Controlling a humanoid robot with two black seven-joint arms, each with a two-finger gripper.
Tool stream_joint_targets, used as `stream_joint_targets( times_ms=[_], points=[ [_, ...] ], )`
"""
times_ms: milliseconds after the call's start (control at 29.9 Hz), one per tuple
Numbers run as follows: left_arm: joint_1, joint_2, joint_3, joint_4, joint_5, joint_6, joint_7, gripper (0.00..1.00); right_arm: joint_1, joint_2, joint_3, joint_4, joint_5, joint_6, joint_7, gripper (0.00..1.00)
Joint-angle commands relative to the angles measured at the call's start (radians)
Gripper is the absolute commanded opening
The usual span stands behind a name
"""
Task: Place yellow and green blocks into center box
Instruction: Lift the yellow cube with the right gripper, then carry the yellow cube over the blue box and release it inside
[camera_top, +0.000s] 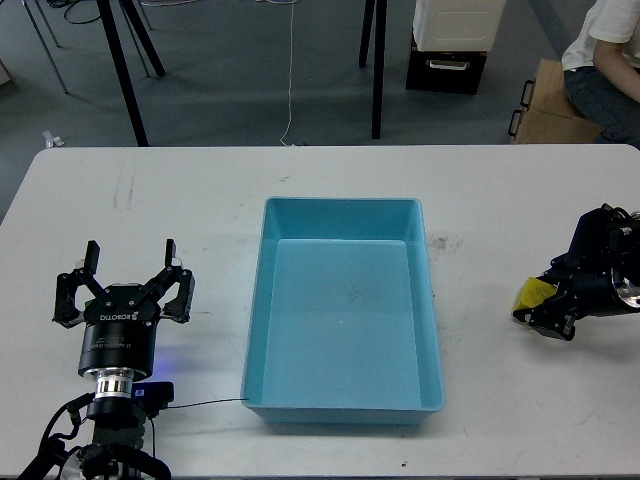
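The blue center box (343, 215) stands open and empty in the middle of the white table. A yellow block (526, 295) lies on the table at the right, partly covered by my right gripper (545, 305), whose dark fingers sit around it. I cannot tell whether they are closed on it. My left gripper (130, 262) is open and empty, pointing up, left of the box. No green block is in view.
The white table (200, 200) runs to the far edge. Beyond it are black stand legs (378, 70), a black crate (446, 68), a cardboard box (545, 100) and a seated person (605, 60) at the top right.
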Motion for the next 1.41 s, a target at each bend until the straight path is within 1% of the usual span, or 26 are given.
stream_joint_targets(
  times_ms=[0, 100, 167, 234, 368, 435, 569, 703, 1037, 1272, 1372],
  points=[
    [0.000, 0.000, -0.001, 0.000, 0.000, 0.000, 0.000, 1.00, 0.056, 0.003, 0.002, -0.019, -0.005, -0.001, 0.000, 0.12],
    [0.000, 0.000, -0.001, 0.000, 0.000, 0.000, 0.000, 1.00, 0.139, 0.007, 0.006, -0.024, -0.002, -0.001, 0.000, 0.04],
    [0.000, 0.000, -0.001, 0.000, 0.000, 0.000, 0.000, 1.00, 0.208, 0.012, 0.008, -0.022, 0.007, -0.002, 0.000, 0.02],
    [0.000, 0.000, -0.001, 0.000, 0.000, 0.000, -0.003, 1.00, 0.277, 0.015, 0.008, -0.019, 0.010, -0.002, 0.000, 0.02],
    [0.000, 0.002, -0.001, 0.000, 0.000, 0.000, -0.023, 1.00, 0.386, 0.029, 0.005, -0.001, 0.022, -0.008, 0.000, 0.02],
    [-0.001, 0.002, -0.001, 0.000, 0.000, 0.000, -0.025, 1.00, 0.430, 0.069, -0.006, 0.027, 0.062, -0.008, 0.000, 0.02],
    [-0.001, 0.002, -0.002, 0.000, 0.000, 0.000, -0.025, 1.00, 0.481, 0.107, -0.020, 0.100, 0.136, -0.007, 0.000, 0.02],
    [-0.003, 0.002, -0.013, 0.000, 0.000, 0.001, -0.025, 1.00, 0.547, 0.201, -0.107, 0.139, 0.203, -0.007, 0.000, 0.02],
    [-0.015, 0.002, -0.018, 0.000, 0.000, 0.005, -0.025, 1.00, 0.556, 0.389, -0.244, 0.147, 0.217, -0.005, 0.000, 0.02],
    [-0.021, 0.002, -0.034, 0.000, 0.000, 0.005, -0.025, 1.00, 0.524, 0.500, -0.325, 0.128, 0.219, -0.002, 0.000, 0.03],
    [-0.023, 0.002, -0.041, -0.001, 0.000, 0.005, -0.025, 1.00, 0.489, 0.537, -0.339, 0.107, 0.217, -0.002, 0.000, 0.05]
  ],
)
